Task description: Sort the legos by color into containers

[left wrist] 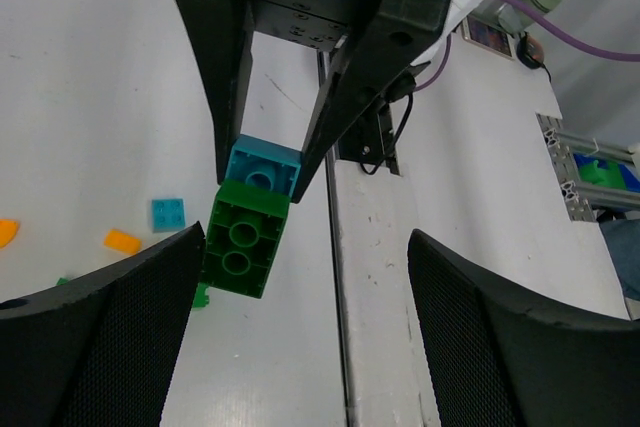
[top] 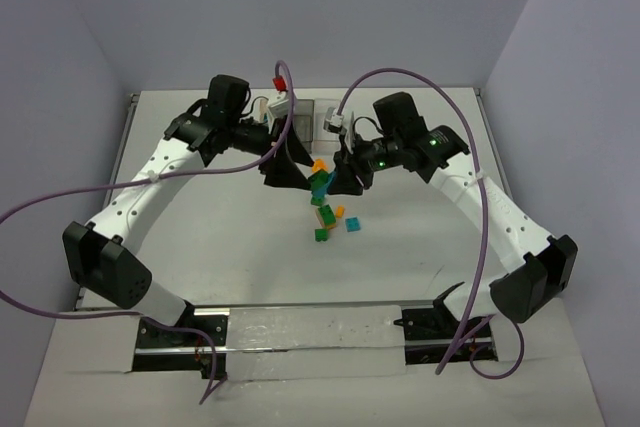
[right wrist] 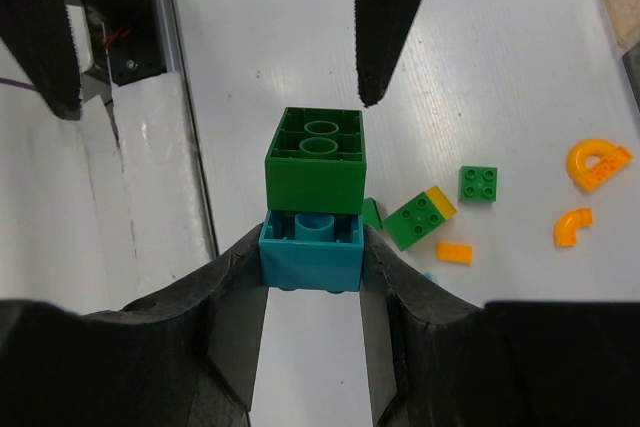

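Note:
My right gripper (right wrist: 311,282) is shut on a teal-blue brick (right wrist: 311,252) with a green brick (right wrist: 316,159) stuck to its far side, both held above the table. In the left wrist view the same teal brick (left wrist: 262,167) and green brick (left wrist: 243,244) hang just ahead of my left gripper (left wrist: 305,332), which is open and empty, its left finger (left wrist: 100,337) close beside the green brick. In the top view the two grippers face each other, left (top: 283,169) and right (top: 345,175), with the stack (top: 320,187) between them. The containers (top: 303,115) stand behind them, partly hidden.
Loose legos lie on the table below: a green square (right wrist: 478,183), a green-and-yellow piece (right wrist: 422,217), a small orange plate (right wrist: 454,253), two orange arches (right wrist: 596,164), and a teal plate (left wrist: 168,213). In the top view they lie around a green brick (top: 321,235).

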`<state>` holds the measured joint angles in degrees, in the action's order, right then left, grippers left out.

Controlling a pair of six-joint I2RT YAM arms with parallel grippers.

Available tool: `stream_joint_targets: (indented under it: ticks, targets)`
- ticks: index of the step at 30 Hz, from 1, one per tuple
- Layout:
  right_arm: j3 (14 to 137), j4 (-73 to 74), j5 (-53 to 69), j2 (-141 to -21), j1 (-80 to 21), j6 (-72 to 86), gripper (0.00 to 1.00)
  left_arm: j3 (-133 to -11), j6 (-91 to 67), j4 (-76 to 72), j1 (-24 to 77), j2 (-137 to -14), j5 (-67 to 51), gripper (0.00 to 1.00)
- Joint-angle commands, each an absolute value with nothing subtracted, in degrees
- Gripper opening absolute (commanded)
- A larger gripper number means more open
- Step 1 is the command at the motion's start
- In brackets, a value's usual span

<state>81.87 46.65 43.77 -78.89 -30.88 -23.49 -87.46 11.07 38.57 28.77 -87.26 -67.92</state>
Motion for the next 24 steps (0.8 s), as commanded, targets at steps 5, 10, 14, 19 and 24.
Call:
stream_joint_targets:
  ticks: [5, 10, 14, 19, 24]
  targets:
    - [83.3, 46.16, 44.99, -76.17, -33.18, -24.68, 0.0, -86.71, 13.18, 38.11, 29.09, -88.45, -66.71, 0.88]
    - [83.67, 46.49, 45.44, -76.2, -33.97, -24.65, 0.0, -86.31, 12.74, 37.0, 29.31, -88.81, -65.74, 0.83]
    - [83.87, 46.67, 45.66, -76.31, -34.01, -24.7, 0.0, -86.77, 14.38, 38.49, 29.56, -89.46, -65.89, 0.76]
    - [84.28, 46.97, 46.82, -76.63, -34.01, -24.39, 0.0, -86.45, 16.38, 40.25, 29.62, -89.87, -65.92, 0.63]
    - [85.17, 47.75, 49.26, -77.53, -34.01, -23.64, 0.0, -85.69, 16.45, 39.38, 29.71, -89.21, -66.09, 0.57]
